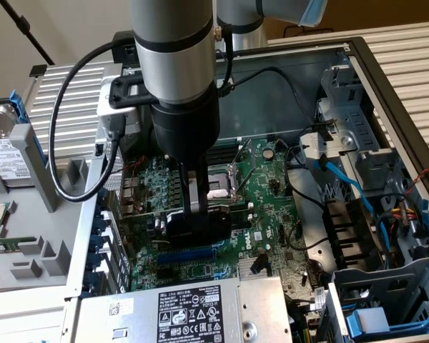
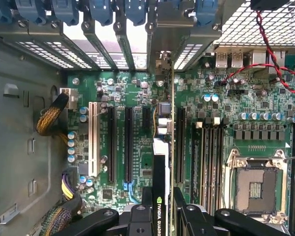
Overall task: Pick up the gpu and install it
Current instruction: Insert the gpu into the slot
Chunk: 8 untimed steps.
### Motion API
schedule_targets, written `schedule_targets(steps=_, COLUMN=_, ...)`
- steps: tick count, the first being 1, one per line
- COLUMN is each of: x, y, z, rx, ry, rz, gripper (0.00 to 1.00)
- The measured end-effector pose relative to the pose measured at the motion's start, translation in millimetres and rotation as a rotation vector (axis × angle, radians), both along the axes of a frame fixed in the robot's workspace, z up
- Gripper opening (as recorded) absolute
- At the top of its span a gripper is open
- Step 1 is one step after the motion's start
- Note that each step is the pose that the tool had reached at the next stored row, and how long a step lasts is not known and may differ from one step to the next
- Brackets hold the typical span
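My gripper [image 1: 199, 213] reaches down into an open computer case and is shut on the gpu [image 1: 173, 227], whose black cooler shroud shows just above the large green motherboard [image 1: 272, 200]. In the wrist view the gpu [image 2: 161, 162] stands edge-on between the two black fingers [image 2: 139, 217], with a label along its upper edge. Its silver end bracket [image 2: 160, 56] is at the case's rear slot openings. The card lines up over the motherboard [image 2: 226, 98] between two long black expansion slots [image 2: 129, 147]. Whether its lower edge is in a slot is hidden.
An empty CPU socket [image 1: 218, 187] lies just beside the gripper. The power supply [image 1: 193, 311] borders the board at the front. Blue cables [image 1: 350, 186] and a drive cage [image 1: 386, 300] crowd the exterior view's right. A hard drive [image 1: 3, 157] lies outside the case on the left.
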State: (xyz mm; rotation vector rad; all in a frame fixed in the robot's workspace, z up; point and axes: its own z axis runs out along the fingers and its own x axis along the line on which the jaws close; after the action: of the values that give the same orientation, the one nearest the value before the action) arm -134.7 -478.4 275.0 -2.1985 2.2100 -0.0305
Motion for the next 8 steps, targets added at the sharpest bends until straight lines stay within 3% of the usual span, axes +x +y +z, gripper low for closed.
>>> schedule_targets(steps=8, x=-1.4, y=1.1, z=-0.9, rx=-0.0001, ry=0.0001, rz=0.000, gripper=0.27)
